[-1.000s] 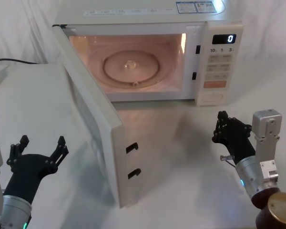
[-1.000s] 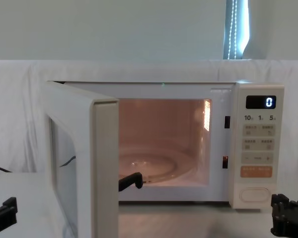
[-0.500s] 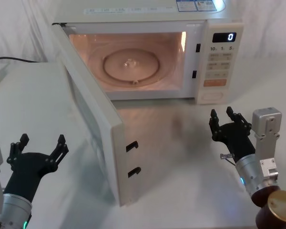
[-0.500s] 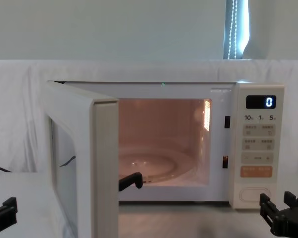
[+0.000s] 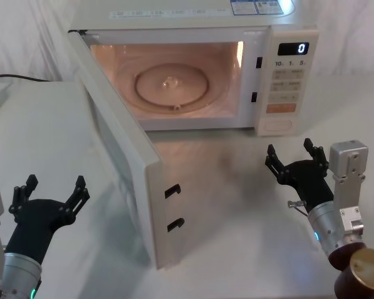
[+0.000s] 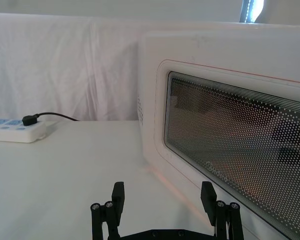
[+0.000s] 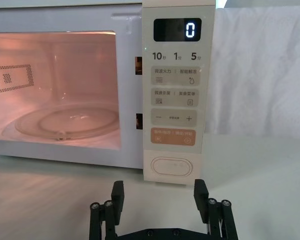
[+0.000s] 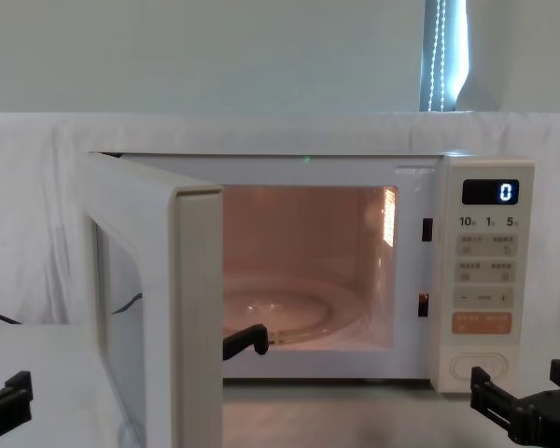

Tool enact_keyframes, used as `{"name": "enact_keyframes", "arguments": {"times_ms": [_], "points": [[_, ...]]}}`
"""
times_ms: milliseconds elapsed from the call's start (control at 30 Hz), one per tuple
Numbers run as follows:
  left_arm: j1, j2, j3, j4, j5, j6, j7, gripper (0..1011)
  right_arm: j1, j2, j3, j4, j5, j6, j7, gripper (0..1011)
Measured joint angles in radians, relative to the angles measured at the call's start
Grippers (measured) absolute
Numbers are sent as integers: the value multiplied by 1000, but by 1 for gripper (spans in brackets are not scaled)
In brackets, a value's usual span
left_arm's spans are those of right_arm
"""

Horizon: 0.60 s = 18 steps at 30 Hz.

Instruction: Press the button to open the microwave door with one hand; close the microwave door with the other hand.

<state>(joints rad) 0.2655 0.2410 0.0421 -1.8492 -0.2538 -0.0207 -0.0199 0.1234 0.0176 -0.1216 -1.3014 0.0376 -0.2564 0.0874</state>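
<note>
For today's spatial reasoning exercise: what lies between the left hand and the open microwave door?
Only bare white tabletop. In the left wrist view, the left hand faces the microwave door with nothing between them.

The large cream microwave door (image 5: pixel 121 162) swings out toward the robot on the left, hinged at the oven's left edge. The wide oval cream button (image 7: pixel 172 166) sits lowest on the keypad panel at right. The left gripper (image 5: pixel 50 196) hovers left of the door; the right gripper (image 5: pixel 297 163) sits before the button, apart from it.
</note>
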Motion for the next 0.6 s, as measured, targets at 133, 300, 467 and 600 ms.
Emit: {"name": "enact_keyframes", "arguments": {"times_ms": [133, 300, 467, 600], "points": [[0, 0, 0, 0, 0, 0, 0, 1001, 0, 0, 0, 0, 0, 0, 0, 992], [0, 0, 0, 0, 0, 0, 0, 1001, 0, 0, 0, 0, 0, 0, 0, 1002], [0, 0, 0, 0, 0, 0, 0, 1001, 0, 0, 0, 0, 0, 0, 0, 1002], [0, 0, 0, 0, 0, 0, 0, 961, 0, 0, 0, 0, 0, 0, 0, 1002]]}}
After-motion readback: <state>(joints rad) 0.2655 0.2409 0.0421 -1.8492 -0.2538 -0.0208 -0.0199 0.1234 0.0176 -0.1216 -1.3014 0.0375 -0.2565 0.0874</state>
